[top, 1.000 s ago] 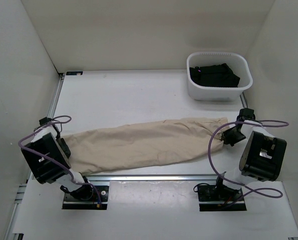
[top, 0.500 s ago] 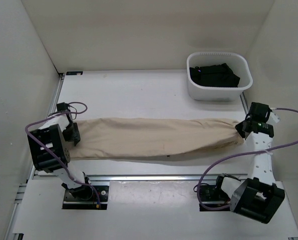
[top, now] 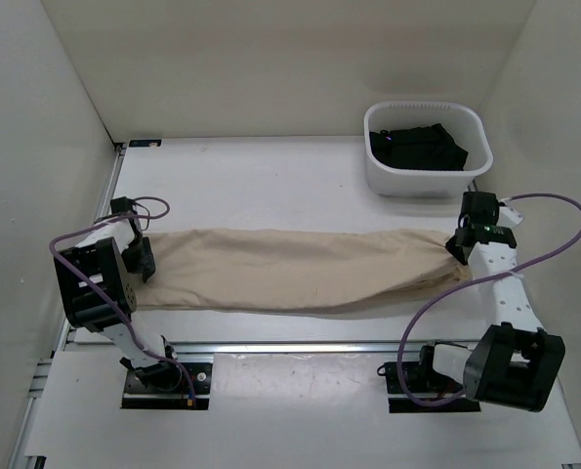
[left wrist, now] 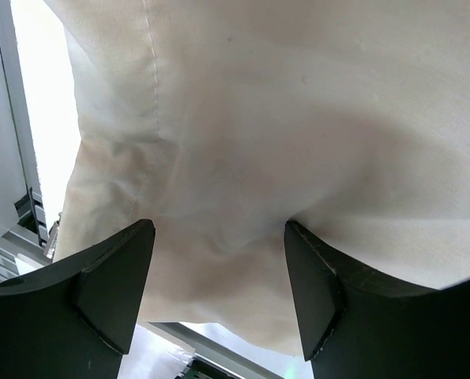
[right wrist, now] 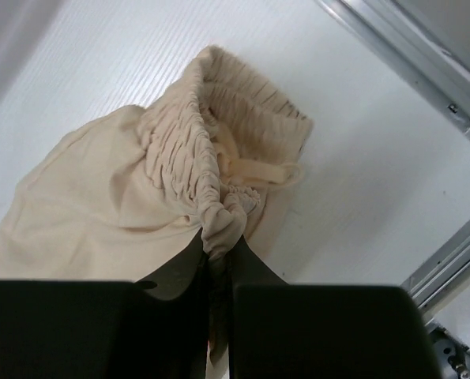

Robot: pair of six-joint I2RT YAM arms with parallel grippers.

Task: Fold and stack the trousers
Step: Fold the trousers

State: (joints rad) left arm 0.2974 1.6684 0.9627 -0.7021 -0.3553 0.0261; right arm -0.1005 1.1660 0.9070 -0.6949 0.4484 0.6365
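The beige trousers [top: 290,272] lie stretched in a long band across the table from left to right. My left gripper [top: 140,260] is at their left end; in the left wrist view its jaws [left wrist: 219,230] stand wide apart with the cloth [left wrist: 282,118] spread between and beyond them. My right gripper [top: 458,246] is at their right end. In the right wrist view it [right wrist: 217,249] is shut on a bunched fold of the gathered waistband [right wrist: 219,170].
A white tub [top: 383,181] holding dark clothes [top: 417,147] stands at the back right, just behind my right gripper. An aluminium rail [top: 290,345] runs along the table's front edge. White walls close in both sides and the back.
Both arms moved the trousers away from the front edge and pulled them out straight. In the last half second my right gripper shifted slightly left and back, and the cloth's lower edge sags a little.
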